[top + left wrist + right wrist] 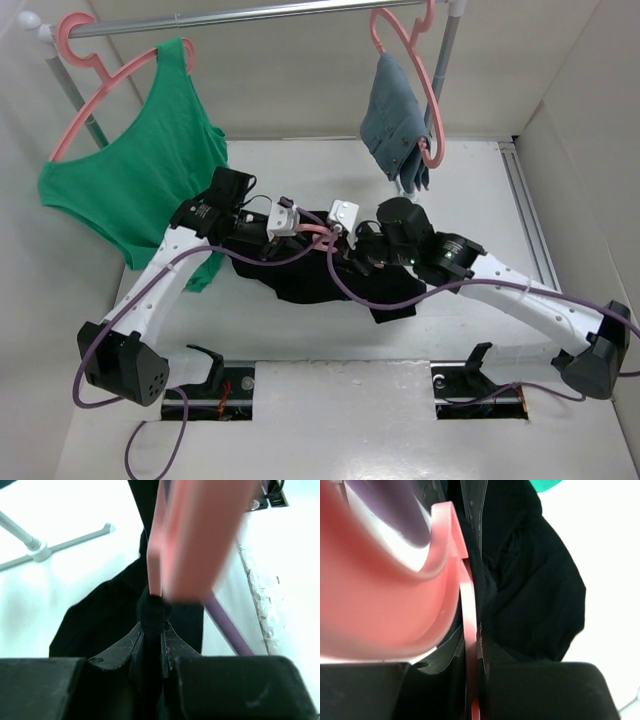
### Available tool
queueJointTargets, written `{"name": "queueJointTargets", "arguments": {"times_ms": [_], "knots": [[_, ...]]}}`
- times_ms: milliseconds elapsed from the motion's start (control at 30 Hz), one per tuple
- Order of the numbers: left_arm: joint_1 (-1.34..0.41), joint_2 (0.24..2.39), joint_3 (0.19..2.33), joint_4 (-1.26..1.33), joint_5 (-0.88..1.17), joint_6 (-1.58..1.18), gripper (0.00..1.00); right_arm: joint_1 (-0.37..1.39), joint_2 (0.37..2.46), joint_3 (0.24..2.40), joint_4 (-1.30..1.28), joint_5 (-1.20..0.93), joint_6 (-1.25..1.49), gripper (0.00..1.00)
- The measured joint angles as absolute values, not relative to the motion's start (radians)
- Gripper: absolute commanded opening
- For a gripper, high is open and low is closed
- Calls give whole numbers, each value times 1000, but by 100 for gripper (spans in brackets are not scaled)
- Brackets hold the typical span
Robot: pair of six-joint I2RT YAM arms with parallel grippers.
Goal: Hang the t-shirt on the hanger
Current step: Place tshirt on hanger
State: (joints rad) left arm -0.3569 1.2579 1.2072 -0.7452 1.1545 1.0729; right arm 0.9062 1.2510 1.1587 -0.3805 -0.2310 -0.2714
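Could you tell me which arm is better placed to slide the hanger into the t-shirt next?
Probably the right: the right gripper clamps the hanger, while the left gripper only pinches the t-shirt.

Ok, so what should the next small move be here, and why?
Probably ease the hanger, gripped by the right hand, into the t-shirt cloth the left hand pinches beside it; the shirt hangs bunched from the grippers, not yet on the hanger.
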Motion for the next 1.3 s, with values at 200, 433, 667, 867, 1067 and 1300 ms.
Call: {"name": "queueJointTargets", "arguments": {"times_ms": [200, 433, 667, 867, 1067, 1300], "knots": [[-314, 1258, 1209, -739, 1199, 1076, 6, 905, 1111, 1098, -416, -182, -270, 0], [-237, 1274, 1214, -717, 1237, 1085, 8, 904, 1015, 1110, -518, -115, -261, 0], [-204, 1302, 1220, -686, 1248, 1092, 8, 902, 1034, 1240, -674, -79, -256, 0], [-135, 1323, 1245, -667, 1201, 1094, 56, 901, 1053, 1359, -787, -70, -240, 0], [-77, 1369, 1306, -675, 1150, 1078, 100, 898, 1118, 1559, -852, -39, -205, 0], [-62, 1321, 1395, -490, 1124, 812, 100, 898, 1356, 1907, -936, 99, -187, 0]]}}
